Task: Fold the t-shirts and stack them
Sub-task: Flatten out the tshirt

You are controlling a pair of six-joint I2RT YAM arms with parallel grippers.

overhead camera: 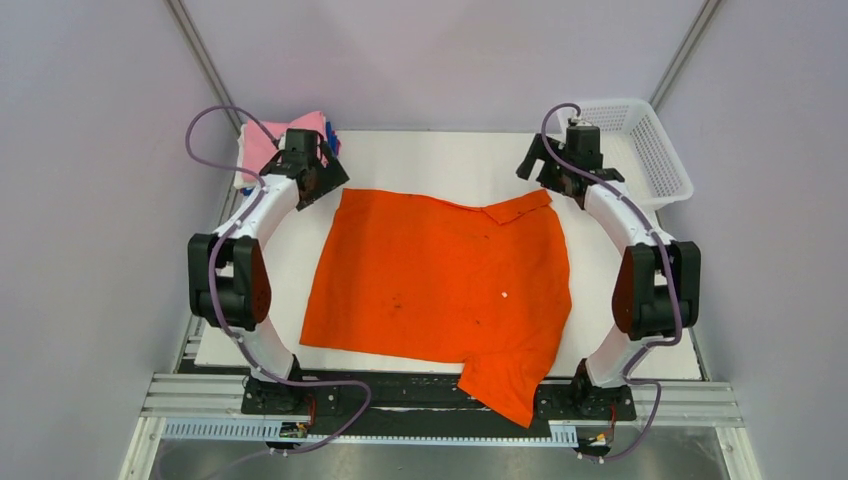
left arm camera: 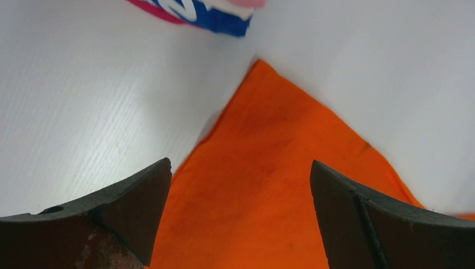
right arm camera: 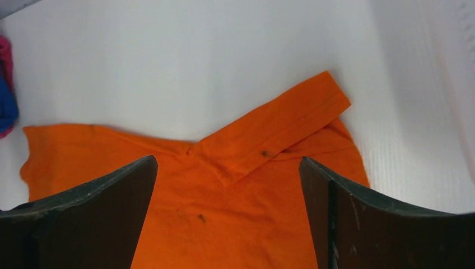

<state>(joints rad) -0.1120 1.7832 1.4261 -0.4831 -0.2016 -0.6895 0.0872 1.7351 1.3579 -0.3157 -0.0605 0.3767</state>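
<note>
The orange t-shirt (overhead camera: 440, 280) lies spread flat on the white table, one sleeve hanging over the near edge and a strip folded over at its far right corner (right arm camera: 274, 140). My left gripper (overhead camera: 322, 175) is open just above the shirt's far left corner (left arm camera: 257, 140), holding nothing. My right gripper (overhead camera: 545, 165) is open above the far right corner, also empty. Folded pink, white and blue shirts (overhead camera: 285, 140) are stacked at the far left, partly hidden by my left arm; their edge shows in the left wrist view (left arm camera: 207, 11).
A white mesh basket (overhead camera: 640, 140) stands at the far right corner behind my right arm. The table's white surface (overhead camera: 430, 160) runs between the shirt and the back wall. Grey walls close in on both sides.
</note>
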